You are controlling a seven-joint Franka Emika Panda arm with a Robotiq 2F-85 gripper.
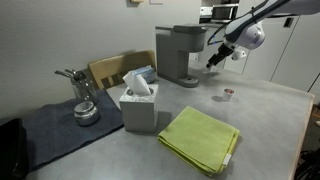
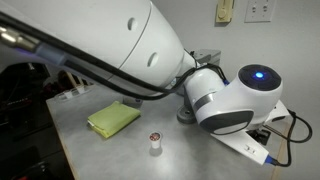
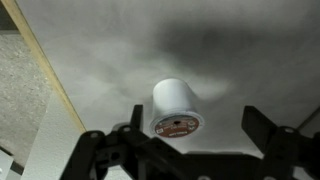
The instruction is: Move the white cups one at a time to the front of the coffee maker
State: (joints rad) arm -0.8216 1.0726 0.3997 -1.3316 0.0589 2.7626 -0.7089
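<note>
- End effector (image 3: 192, 135) is hovering above the table (image 3: 90, 50), jaws spread wide, gripping nothing.
- White cup (image 3: 176, 104) is standing upright on the table beneath it.

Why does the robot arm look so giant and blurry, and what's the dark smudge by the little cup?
In an exterior view the arm sits close to the camera, so it looks huge and soft; in the wrist view the white cup looks sharp, and the smudge is a soft shadow on the table.
</note>
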